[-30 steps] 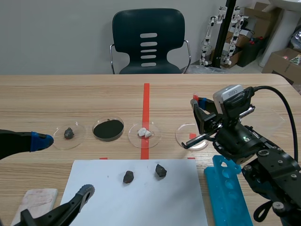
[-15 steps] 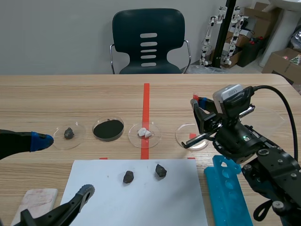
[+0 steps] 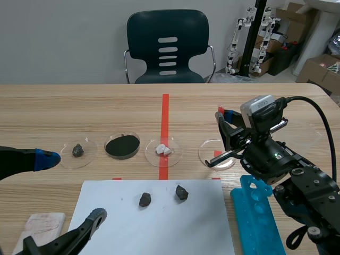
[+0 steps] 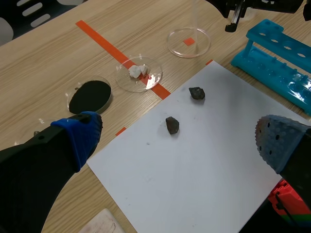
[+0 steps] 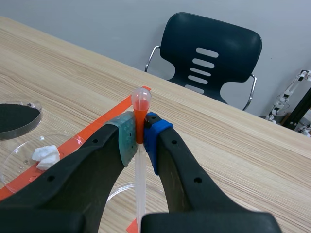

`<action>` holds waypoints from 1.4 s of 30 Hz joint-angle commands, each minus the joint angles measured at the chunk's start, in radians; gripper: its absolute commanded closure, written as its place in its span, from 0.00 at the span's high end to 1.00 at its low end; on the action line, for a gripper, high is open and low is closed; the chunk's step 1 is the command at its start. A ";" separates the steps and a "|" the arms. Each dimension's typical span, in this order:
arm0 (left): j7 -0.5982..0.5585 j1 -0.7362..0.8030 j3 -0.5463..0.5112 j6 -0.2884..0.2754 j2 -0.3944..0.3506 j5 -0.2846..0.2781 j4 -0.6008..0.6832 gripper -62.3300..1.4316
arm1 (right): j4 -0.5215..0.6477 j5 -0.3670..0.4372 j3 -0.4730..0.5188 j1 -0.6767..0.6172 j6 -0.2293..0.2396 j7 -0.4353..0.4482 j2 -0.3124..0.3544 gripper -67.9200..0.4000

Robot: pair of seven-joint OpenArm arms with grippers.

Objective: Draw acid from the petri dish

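Pipette (image 5: 141, 101) pinched in right end effector (image 5: 140, 132), over petri dish (image 3: 210, 151), left end effector (image 4: 179, 141) spread

orange-red bulb on clear pipette (image 5: 141, 114), bright blue rack (image 3: 258, 218), white paper sheet (image 3: 159, 226), black powder (image 3: 122, 146), pale wood-grain table (image 3: 79, 111), dark teal chair (image 3: 167, 21) with white slots

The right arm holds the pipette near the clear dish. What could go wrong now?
The right arm's fingers pinch the pipette by its bulb; a slip could tilt its tip off the petri dish.
The dish looks shallow and light, so a push on its rim may spill it.
The blue rack stands close to that arm and could be knocked.
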 commanded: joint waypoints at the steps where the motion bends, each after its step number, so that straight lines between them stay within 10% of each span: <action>1: -0.018 0.000 -0.003 0.002 0.005 -0.010 0.007 1.00 | 0.007 0.007 0.000 0.023 -0.001 0.003 0.000 0.06; 42: -0.018 0.000 -0.003 0.002 0.005 -0.010 0.007 1.00 | 0.007 0.007 0.000 0.023 -0.001 0.002 0.000 0.08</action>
